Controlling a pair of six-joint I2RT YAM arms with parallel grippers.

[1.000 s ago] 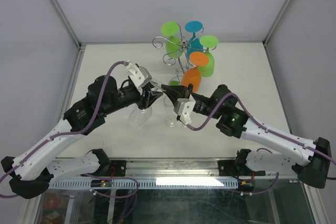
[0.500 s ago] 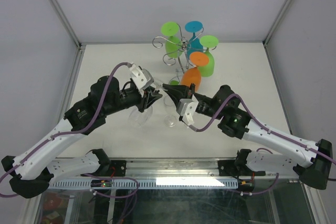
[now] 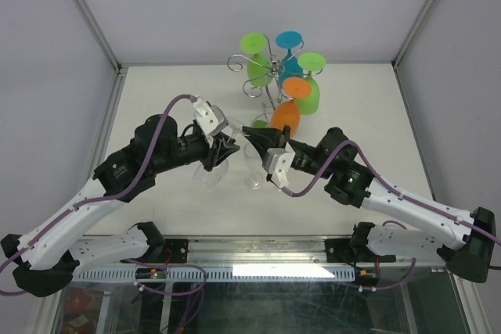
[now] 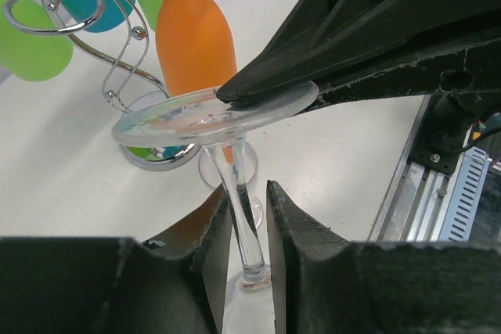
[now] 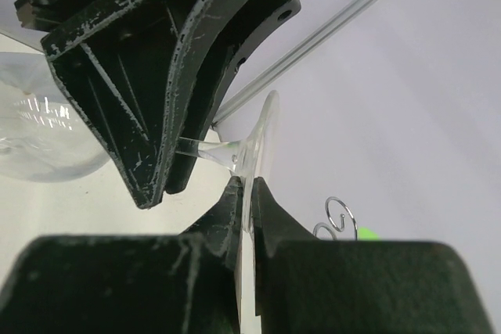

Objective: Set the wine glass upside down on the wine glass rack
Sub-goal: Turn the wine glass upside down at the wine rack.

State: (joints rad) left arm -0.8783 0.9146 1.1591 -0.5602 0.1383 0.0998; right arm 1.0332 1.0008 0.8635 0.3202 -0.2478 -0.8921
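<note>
Two grippers are at the clear wine glass (image 4: 205, 119), which hangs above the table on the near side of the wine glass rack (image 3: 239, 62), close to it but not touching.

Compared with a second ago, the left gripper (image 4: 249, 193) has drawn its fingers in from a wider gap and eased slightly away from the rack. Its jaws are still closing on the stem from both sides. The right gripper (image 3: 252, 132) has hardly shifted. It was pinched shut on the rim of the glass's flat foot then, and it is clamped there now. The bowl has barely moved.

The glass's long axis lies well over from upright. The foot end points toward the rack and the bowl's mouth faces away from it, toward the arm bases. I cannot tell which end sits higher. From the left wrist, the stem runs out from between the fingers, leaning a little left, up to the foot. An orange glass (image 4: 196, 37) hanging on the rack is just beyond the foot.
</note>
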